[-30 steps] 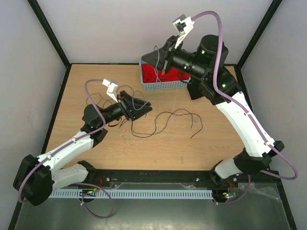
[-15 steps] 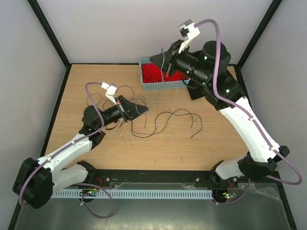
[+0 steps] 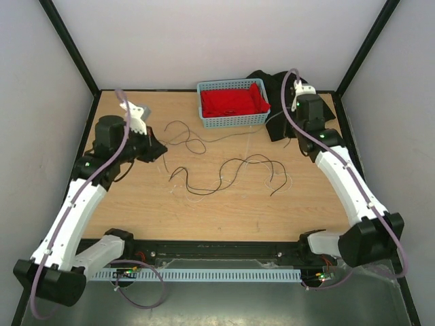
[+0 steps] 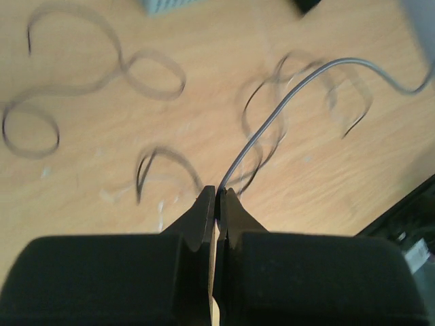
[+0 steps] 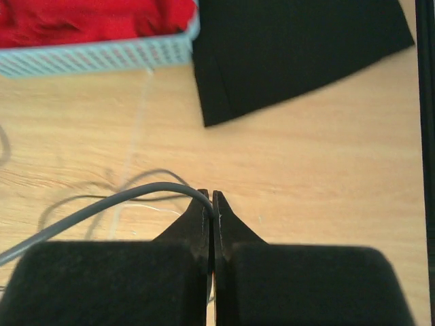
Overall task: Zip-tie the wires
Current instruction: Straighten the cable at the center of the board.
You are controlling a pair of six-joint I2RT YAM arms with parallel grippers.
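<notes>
Thin black and whitish wires (image 3: 224,173) lie loose on the wooden table; they show blurred in the left wrist view (image 4: 153,75). My left gripper (image 3: 162,149) is at the left, shut on one end of a grey wire (image 4: 272,119). My right gripper (image 3: 277,124) is well above the table beside the black cloth, shut on a grey wire (image 5: 102,204). A thin grey strand (image 3: 231,136) runs between the two grippers. A pale straight strip (image 5: 139,115) lies just below the basket; I cannot tell whether it is the zip tie.
A blue basket (image 3: 231,121) with red cloth inside stands at the back centre and shows in the right wrist view (image 5: 95,58). A black cloth (image 5: 292,47) lies right of it. Black frame posts stand at the corners.
The left arm has swung back to the left. The right arm has dropped from high over the basket to well above the table beside the black cloth. The grey strand now stretches between them.
</notes>
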